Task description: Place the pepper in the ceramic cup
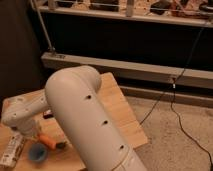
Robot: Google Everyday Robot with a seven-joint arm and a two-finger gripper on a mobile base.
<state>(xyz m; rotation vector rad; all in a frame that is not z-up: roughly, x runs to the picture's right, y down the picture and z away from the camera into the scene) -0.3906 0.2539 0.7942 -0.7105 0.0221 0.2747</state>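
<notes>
The pepper (48, 141), small and orange with a dark stem end pointing right, lies on the wooden table (117, 107) near its front left. The ceramic cup (37, 153), small, round and blue, stands just left of and in front of the pepper, very close to it. My gripper (31, 131) is at the end of the white forearm, low over the table just behind and left of the pepper. The large white upper arm (90, 125) fills the middle of the view and hides part of the table.
A white flat packet-like object (11, 151) lies at the table's front left edge. A small dark object (48, 115) sits behind the gripper. The table's right edge drops to speckled floor with a black cable (175, 112). A dark shelf unit stands behind.
</notes>
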